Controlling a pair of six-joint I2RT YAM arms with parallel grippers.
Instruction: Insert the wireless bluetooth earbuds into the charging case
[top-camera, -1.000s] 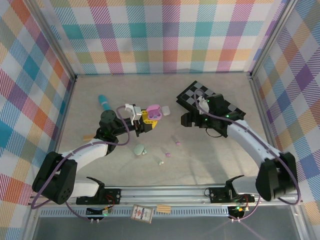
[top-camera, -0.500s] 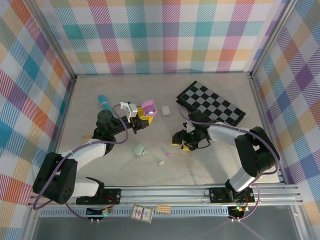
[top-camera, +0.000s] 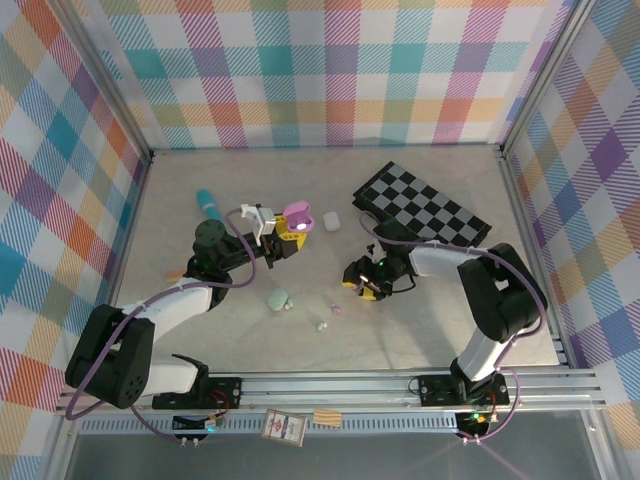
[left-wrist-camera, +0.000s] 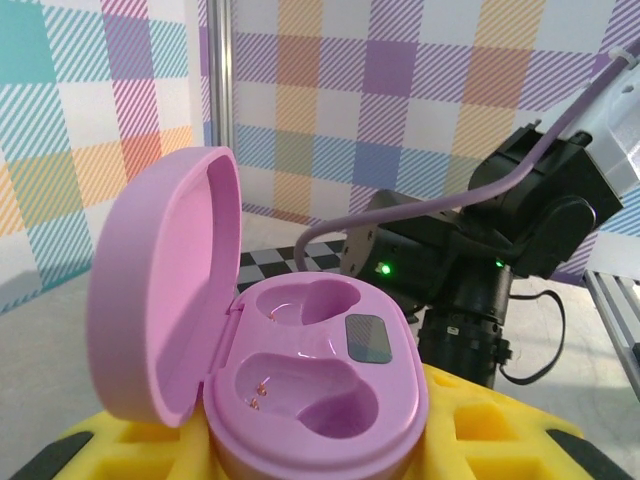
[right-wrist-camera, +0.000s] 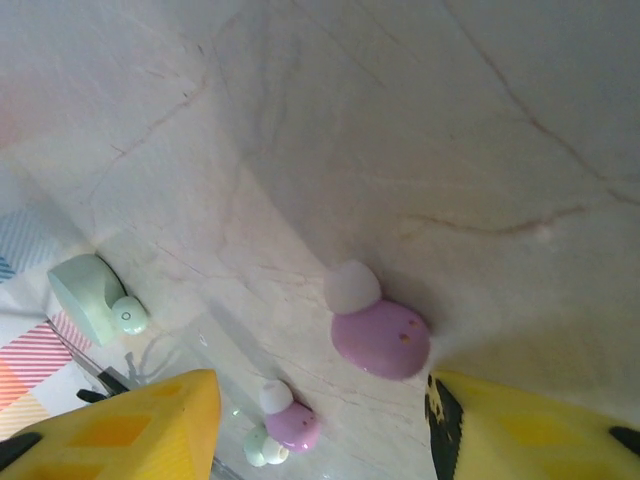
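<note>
Right wrist view, nearest first: the right claw (right-wrist-camera: 318, 380) has its two yellow fingers (right-wrist-camera: 150, 415) standing apart, low over the pale worktop (right-wrist-camera: 450, 120). Just beyond their tips, in the gap and touching neither, lies a lilac earbud (right-wrist-camera: 380, 340). Its white tip points away and a little to the left, so its long axis runs slantwise across the line on which the fingers would close. I'd judge the right claw needs only to drop and pinch.

A second lilac earbud (right-wrist-camera: 290, 422) lies closer to the left finger, with a mint earbud (right-wrist-camera: 262, 447) near it. Further off to the left is a mint case (right-wrist-camera: 88, 300).

From above, the left claw (top-camera: 282, 232) sits farther back and well to the left of the right claw. It is clamped on the lilac charging case (left-wrist-camera: 330, 400), lid thrown open and both wells bare. So the right arm is the one at the bud, and the case waits up and leftward from it. A checkerboard (top-camera: 420, 205) lies beyond, toward the back.
</note>
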